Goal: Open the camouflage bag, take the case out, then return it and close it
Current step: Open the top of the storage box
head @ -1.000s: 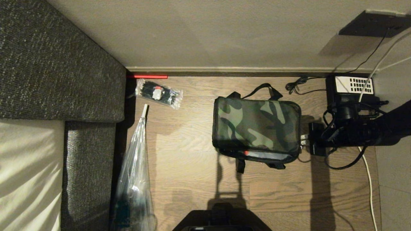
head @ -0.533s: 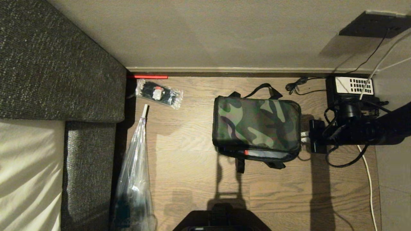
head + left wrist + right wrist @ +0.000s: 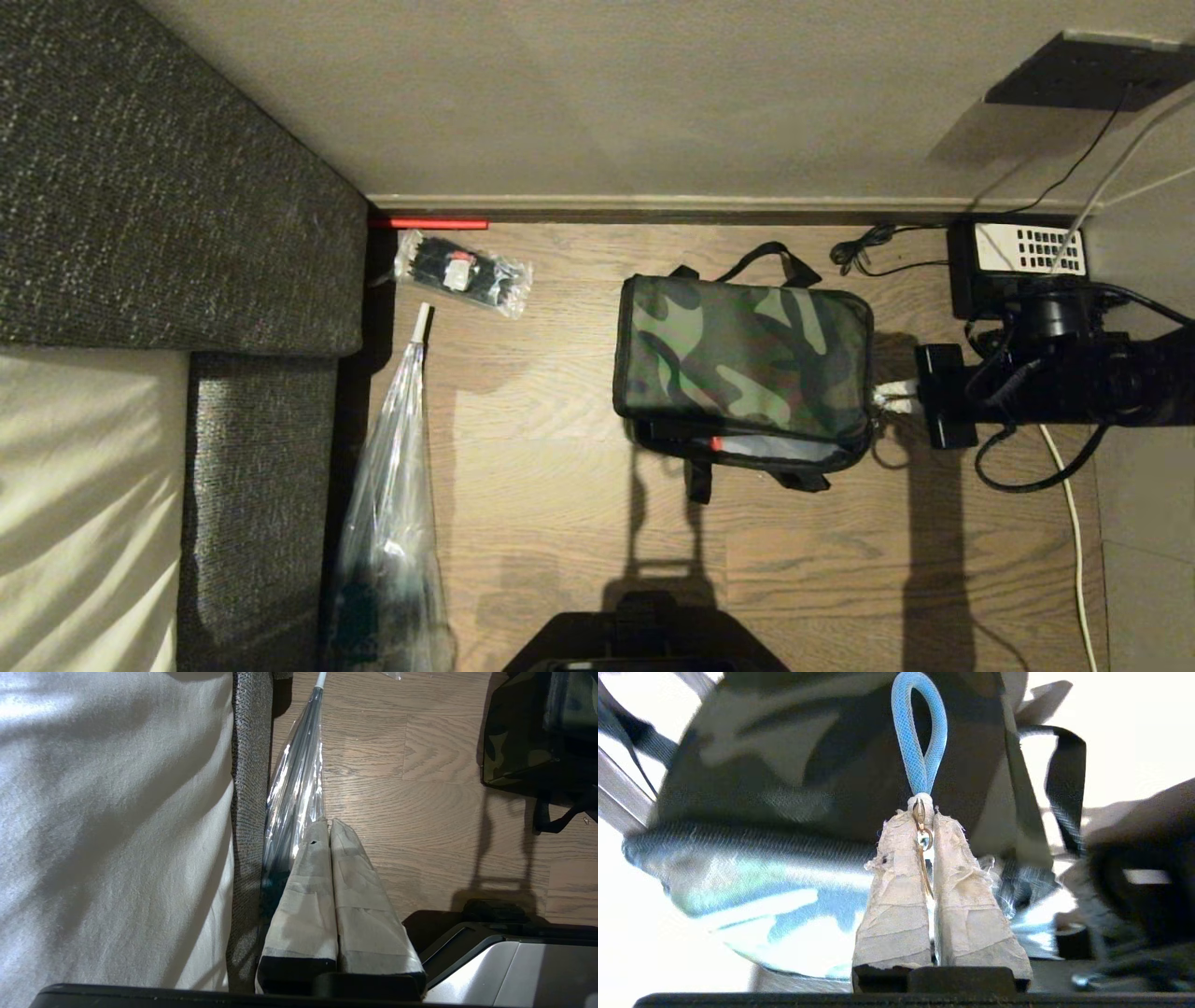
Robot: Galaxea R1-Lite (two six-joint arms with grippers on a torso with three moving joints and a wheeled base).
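1. Nearest the robot, the left gripper [image 3: 331,826] is seen hanging over the wooden floor [image 3: 560,523] beside a sofa [image 3: 140,233]; its taped fingers are pressed together with nothing between them.
2. A clear plastic umbrella [image 3: 392,485] is laid along the sofa's edge on the floor.
3. In the middle of the floor, the camouflage bag [image 3: 742,359] is seen standing with its lid down, though a gap is shown along the near edge, where a red strip and pale lining can be made out.
4. At the bag's right end, the right gripper [image 3: 924,816] is pointed down, its fingers clamped on a metal zipper tab that carries a blue loop [image 3: 920,732].
5. The case cannot be seen.
6. Farther back, a telephone [image 3: 1022,252] is seen by the wall, a small plastic packet [image 3: 462,271] near the sofa corner.
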